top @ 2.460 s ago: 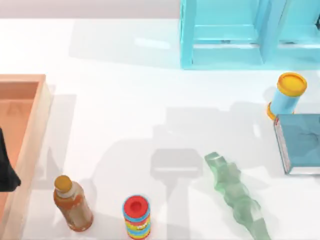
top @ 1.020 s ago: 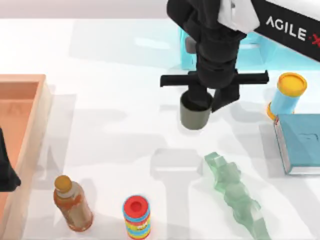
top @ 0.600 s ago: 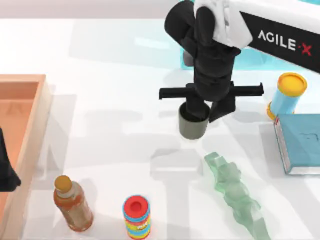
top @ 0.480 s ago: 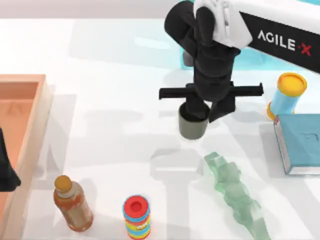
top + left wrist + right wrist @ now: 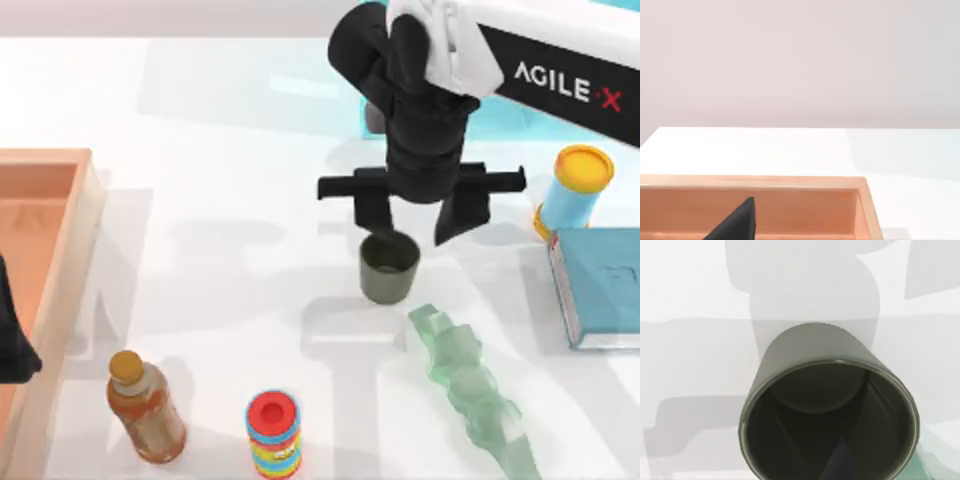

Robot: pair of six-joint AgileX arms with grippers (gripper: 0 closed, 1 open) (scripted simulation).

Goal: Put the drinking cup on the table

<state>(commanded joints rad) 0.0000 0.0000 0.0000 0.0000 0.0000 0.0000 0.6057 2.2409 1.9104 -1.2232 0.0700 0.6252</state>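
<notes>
The drinking cup, a plain dark olive-grey cylinder, stands upright on the white table near the middle, mouth up. My right gripper hangs just behind and above it, open, its two black fingers spread wider than the cup and holding nothing. The right wrist view looks straight down into the cup's round mouth, with white tabletop around it. My left arm is parked at the left edge over the wooden tray.
An orange-brown wooden tray lies at the left. A brown bottle and a rainbow-striped can stand in front. A green glass bottle lies right of the cup. A blue can, a blue book and a light-blue shelf are at the right.
The right gripper, shut on the cup half a second ago, has spread its fingers. The cup now stands free on the table, slightly nearer the front.
</notes>
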